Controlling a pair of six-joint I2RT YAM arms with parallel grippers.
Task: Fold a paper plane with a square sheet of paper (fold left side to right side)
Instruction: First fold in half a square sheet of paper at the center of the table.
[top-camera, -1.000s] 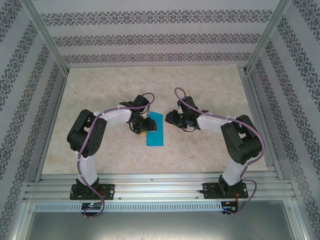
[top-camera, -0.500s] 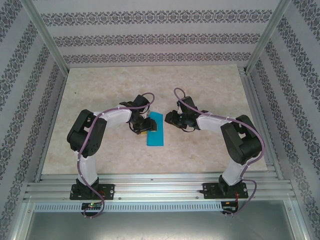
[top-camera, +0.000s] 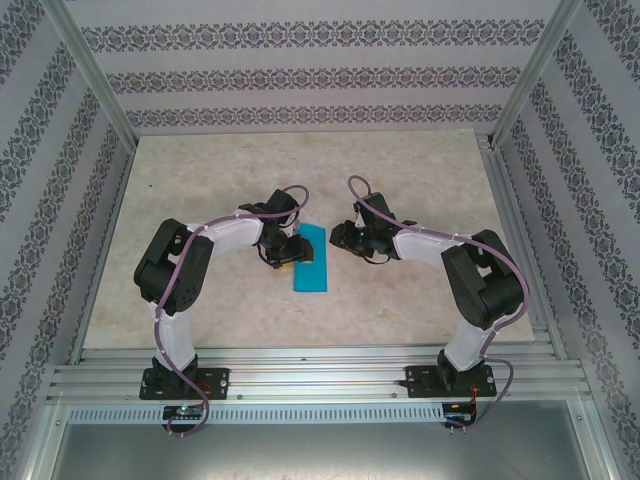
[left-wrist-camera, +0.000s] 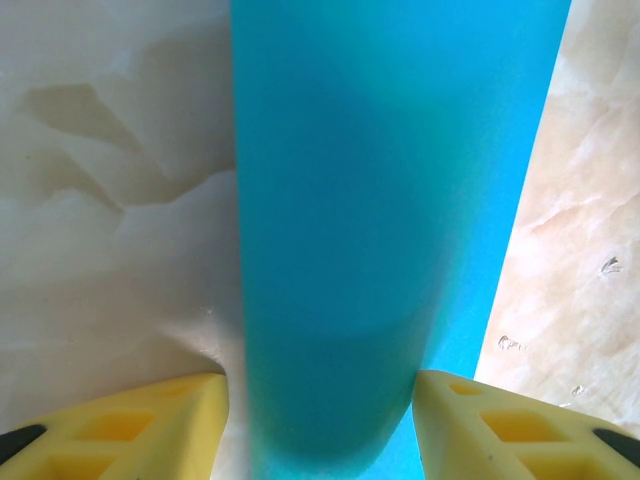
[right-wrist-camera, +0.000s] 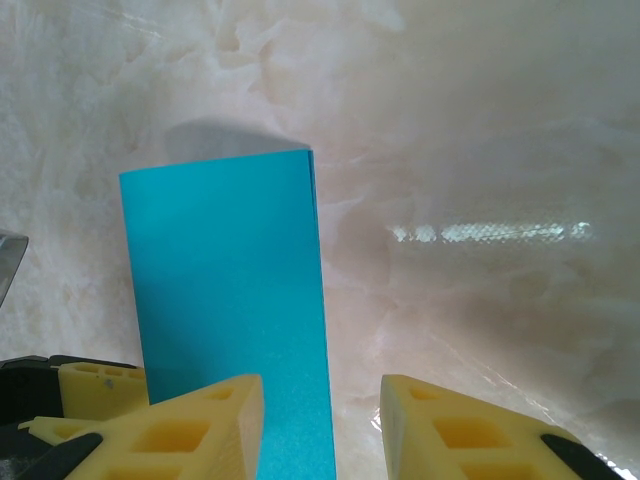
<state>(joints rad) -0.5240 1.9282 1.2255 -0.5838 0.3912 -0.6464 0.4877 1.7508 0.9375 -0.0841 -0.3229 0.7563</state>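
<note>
The square sheet of paper (right-wrist-camera: 225, 300) is thin, smooth paper with a faint sheen. The desk (right-wrist-camera: 480, 150) looks like polished marble, glossy where light reflects at centre right. The jaws of the left gripper (left-wrist-camera: 320, 385) and right gripper (right-wrist-camera: 320, 390) are matt yellow plastic with moulded hollows. The frame rails (top-camera: 320, 365) are brushed metal.

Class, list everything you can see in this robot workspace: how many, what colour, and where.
table: one, beige marbled, under everything
sheet of paper: one, cyan-blue, folded narrow, lying near the table's centre
walls: three, white with grey patterned bands, around the table
rail frame: one, silver, near edge
arms: two, black and white, bases at near edge
left claw: one, yellow fingers apart, flanking the paper
right claw: one, yellow fingers apart, at the paper's long edge
</note>
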